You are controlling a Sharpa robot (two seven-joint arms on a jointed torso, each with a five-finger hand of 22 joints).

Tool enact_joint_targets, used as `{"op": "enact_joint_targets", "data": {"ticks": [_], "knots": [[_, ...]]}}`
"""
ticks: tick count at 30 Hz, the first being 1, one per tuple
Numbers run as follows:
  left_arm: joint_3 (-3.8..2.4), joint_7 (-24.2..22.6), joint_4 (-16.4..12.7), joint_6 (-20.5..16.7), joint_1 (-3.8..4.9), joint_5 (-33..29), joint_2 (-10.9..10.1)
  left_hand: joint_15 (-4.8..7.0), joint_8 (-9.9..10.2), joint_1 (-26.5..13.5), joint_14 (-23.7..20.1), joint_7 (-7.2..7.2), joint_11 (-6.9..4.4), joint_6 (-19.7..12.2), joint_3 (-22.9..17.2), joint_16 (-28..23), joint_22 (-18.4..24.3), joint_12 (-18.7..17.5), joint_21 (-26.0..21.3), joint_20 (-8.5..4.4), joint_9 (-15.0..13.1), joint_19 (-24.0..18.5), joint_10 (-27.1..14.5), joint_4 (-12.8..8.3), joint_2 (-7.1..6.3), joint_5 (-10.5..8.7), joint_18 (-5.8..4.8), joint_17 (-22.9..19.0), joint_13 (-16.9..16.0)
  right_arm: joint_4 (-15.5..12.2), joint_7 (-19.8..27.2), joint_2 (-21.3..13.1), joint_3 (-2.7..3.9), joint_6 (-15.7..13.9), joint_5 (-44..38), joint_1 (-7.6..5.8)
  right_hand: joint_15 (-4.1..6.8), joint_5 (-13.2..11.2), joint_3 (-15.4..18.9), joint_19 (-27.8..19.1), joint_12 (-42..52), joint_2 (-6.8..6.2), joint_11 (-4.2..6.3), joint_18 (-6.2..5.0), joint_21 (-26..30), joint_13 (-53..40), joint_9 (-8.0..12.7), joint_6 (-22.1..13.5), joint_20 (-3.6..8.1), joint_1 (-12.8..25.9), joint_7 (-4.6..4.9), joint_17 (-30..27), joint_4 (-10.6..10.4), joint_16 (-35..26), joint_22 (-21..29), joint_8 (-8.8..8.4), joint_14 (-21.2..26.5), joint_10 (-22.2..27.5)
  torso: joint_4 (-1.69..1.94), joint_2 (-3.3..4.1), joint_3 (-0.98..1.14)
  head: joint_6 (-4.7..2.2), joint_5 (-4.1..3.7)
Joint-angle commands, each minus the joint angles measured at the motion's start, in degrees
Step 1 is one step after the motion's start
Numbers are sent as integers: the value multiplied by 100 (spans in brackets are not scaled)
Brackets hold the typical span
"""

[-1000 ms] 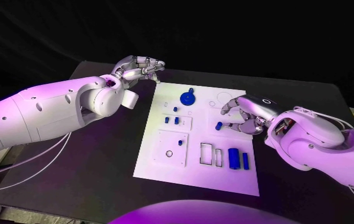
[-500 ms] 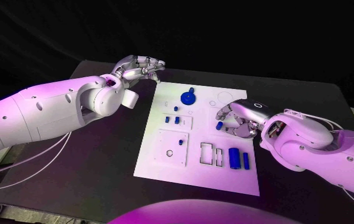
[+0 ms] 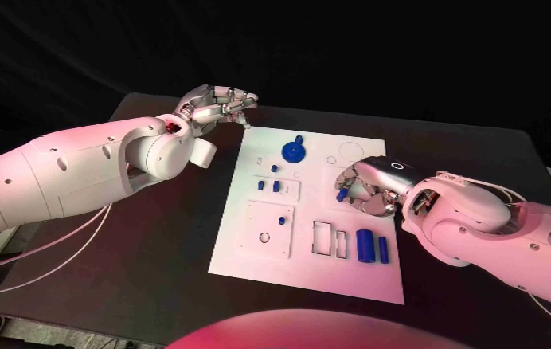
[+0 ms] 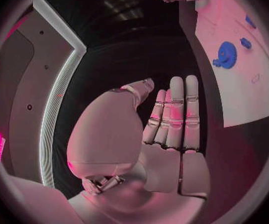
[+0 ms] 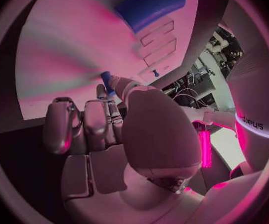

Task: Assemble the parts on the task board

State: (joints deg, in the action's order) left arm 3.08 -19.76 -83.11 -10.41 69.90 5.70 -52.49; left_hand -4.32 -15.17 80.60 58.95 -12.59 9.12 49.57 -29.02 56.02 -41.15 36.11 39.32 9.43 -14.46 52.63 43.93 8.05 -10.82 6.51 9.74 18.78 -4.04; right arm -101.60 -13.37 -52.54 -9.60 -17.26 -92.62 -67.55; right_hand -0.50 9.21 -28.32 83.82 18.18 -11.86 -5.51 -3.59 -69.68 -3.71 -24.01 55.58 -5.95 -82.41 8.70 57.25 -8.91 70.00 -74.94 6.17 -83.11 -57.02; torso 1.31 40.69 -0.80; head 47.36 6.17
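Note:
The white task board [image 3: 304, 273] lies mid-table. My right hand [image 3: 369, 182] rests low over its right half, thumb and fingers closing around a small blue peg [image 3: 342, 194] that stands on the board; the right wrist view shows the peg [image 5: 107, 80] between the fingertips. My left hand [image 3: 213, 107] hovers off the board's far left corner, fingers curled in and holding nothing [image 4: 171, 124]. A blue gear [image 3: 293, 153] sits near the far edge, also visible as the gear [image 4: 226, 54] in the left wrist view.
Small blue pegs [image 3: 269, 185] stand left of centre, and one more peg [image 3: 281, 221] sits in a square plate. A blue cylinder [image 3: 364, 246] and a thinner blue bar [image 3: 382, 249] lie near the right edge, beside two rectangular slots [image 3: 330, 240]. Black table [image 3: 150, 237] surrounds the board.
My right hand has slid left and lower over the board, and its fingers are closing in around the small blue peg. The left hand has stayed in place.

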Motion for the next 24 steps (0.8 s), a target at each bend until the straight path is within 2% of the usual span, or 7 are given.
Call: {"op": "enact_joint_targets", "data": {"ticks": [1,11,18,21,24], "knots": [[-4,-26,-10,98,4,-7,5,-24,27,-15,-27,-15,-6,-32,42,-34,5,20,-22,47,2,11,-22,6,63,12,71,-7,-5,21,-67,15,-2,162,-143,11,-5,-19,-55,52,-56,-48,6,-18,-14,7,-15,69,2,17,-8,3,-3,25,-791,52,-30,-53,-6,-1,4,11,12],[-4,-24,-9,96,4,-7,7,-23,29,-13,-27,-15,-6,-34,43,-33,8,26,-26,47,1,15,-21,7,67,12,72,-6,-7,27,-55,59,-5,146,-143,20,5,-54,-169,81,-176,-15,31,-3,-106,-4,-82,262,16,116,-54,34,-12,50,-835,169,-40,-226,-4,-2,2,29,11],[-4,-21,-12,95,4,-7,4,-23,29,-13,-27,-15,-6,-34,43,-33,8,26,-26,47,1,15,-21,7,67,12,72,-6,-7,42,-84,78,-5,-26,-138,22,29,-105,-180,104,-227,32,55,11,-176,-11,-117,324,30,236,-73,18,-78,40,-867,220,-35,-332,-2,0,2,38,16],[-4,-21,-14,95,4,-7,4,-23,29,-13,-27,-15,-6,-34,43,-33,8,26,-26,47,1,15,-21,7,67,12,72,-6,-7,43,-117,85,-5,-114,-132,23,44,-120,-187,121,-239,65,71,19,-225,-15,-137,360,37,272,-88,17,-105,39,-887,250,-34,-388,-2,-1,0,40,16],[-4,-20,-15,97,4,-7,3,-23,29,-13,-27,-15,-6,-34,43,-33,8,26,-26,47,1,15,-21,7,67,12,72,-6,-7,41,-170,88,-5,-248,-128,24,81,-119,-238,156,-258,174,109,38,-331,-24,-190,444,53,254,-125,38,-97,52,-929,327,-40,-512,0,-1,0,44,15]]}}
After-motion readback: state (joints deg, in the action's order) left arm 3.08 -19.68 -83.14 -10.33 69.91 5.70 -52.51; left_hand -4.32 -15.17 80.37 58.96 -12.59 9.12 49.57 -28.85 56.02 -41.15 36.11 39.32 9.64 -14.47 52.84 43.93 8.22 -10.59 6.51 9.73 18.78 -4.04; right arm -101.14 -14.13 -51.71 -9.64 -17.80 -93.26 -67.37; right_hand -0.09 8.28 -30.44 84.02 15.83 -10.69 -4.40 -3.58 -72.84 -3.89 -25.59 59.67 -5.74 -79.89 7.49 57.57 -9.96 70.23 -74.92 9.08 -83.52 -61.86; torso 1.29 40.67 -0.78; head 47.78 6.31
